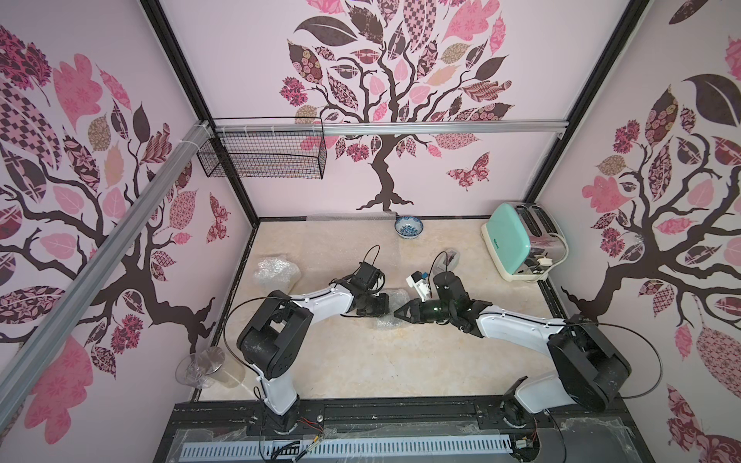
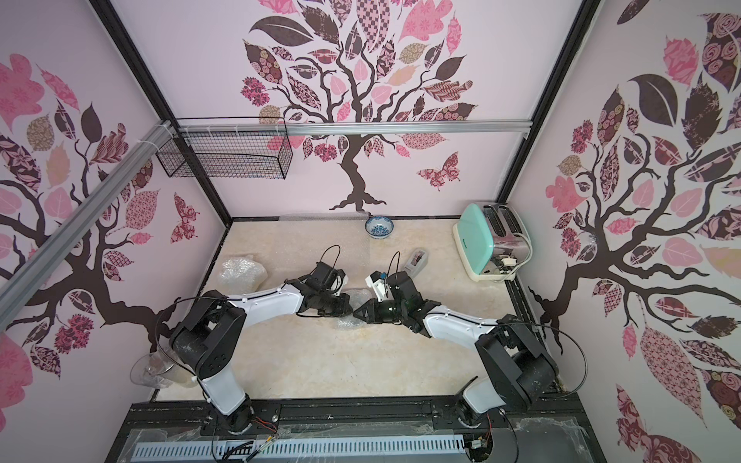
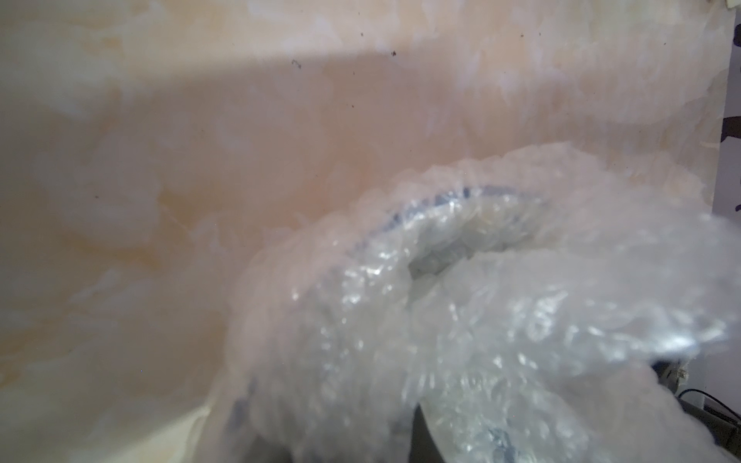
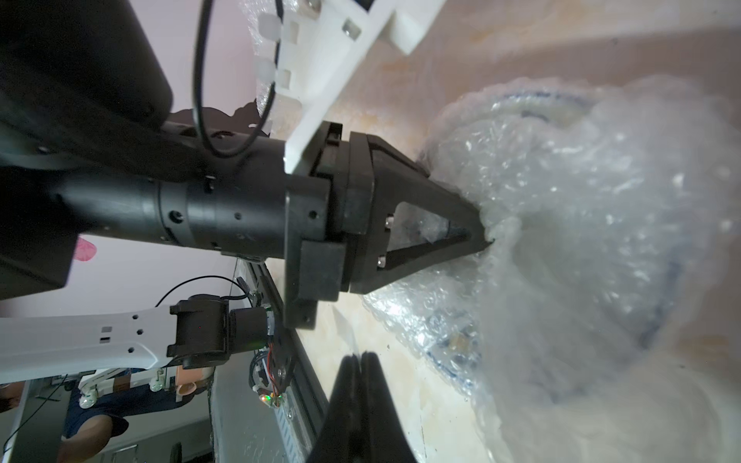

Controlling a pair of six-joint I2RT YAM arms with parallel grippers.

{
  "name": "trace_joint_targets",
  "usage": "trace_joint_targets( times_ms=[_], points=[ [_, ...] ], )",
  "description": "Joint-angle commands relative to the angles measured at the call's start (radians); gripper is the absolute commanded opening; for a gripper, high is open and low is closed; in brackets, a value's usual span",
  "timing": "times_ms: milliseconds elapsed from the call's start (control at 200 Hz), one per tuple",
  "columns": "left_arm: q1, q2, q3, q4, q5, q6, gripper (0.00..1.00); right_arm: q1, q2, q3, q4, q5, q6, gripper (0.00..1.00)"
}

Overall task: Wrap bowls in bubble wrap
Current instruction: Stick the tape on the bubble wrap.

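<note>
bare bowl x1, wrapped bundles x2, flat wrap sheet x1, toaster x1, basket x1

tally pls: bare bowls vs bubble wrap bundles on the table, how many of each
bare blue-and-white ceramic bowl: 1
crumpled clear bubble wrap bundle: 2, one off to the side, one at centre
total: 3

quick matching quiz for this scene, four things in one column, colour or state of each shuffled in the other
1 blue-and-white bowl
2 toaster
3 wire basket
4 bubble-wrapped bowl

a black mesh, hanging
b its wrap pinched by the left gripper
c uncovered, standing alone
d mint green sides

Pairs: 1-c, 2-d, 3-a, 4-b
</note>
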Motion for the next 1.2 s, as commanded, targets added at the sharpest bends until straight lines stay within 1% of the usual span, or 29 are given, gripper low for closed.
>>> trace_joint_targets(
  times_ms=[0,305,725,995,1196],
  points=[
    [0.003,-0.003,-0.036,-0.042,-0.012,0.001,0.09,0.007,0.018,0.005,-0.027,0.033,-0.034,0.0],
    [0.004,-0.006,-0.046,-0.032,-0.008,-0.001,0.08,0.008,0.053,0.024,-0.017,0.047,-0.027,0.0],
    [0.006,-0.001,-0.048,-0.03,-0.007,0.001,0.08,0.009,0.13,0.096,-0.035,0.078,-0.038,0.0],
    [0.007,-0.002,-0.05,-0.025,-0.008,0.001,0.08,0.01,0.189,0.127,-0.011,0.071,-0.034,0.0],
    [0.007,-0.006,-0.05,-0.029,-0.007,0.004,0.08,0.01,0.227,0.148,-0.031,0.123,-0.059,0.0]
  ],
)
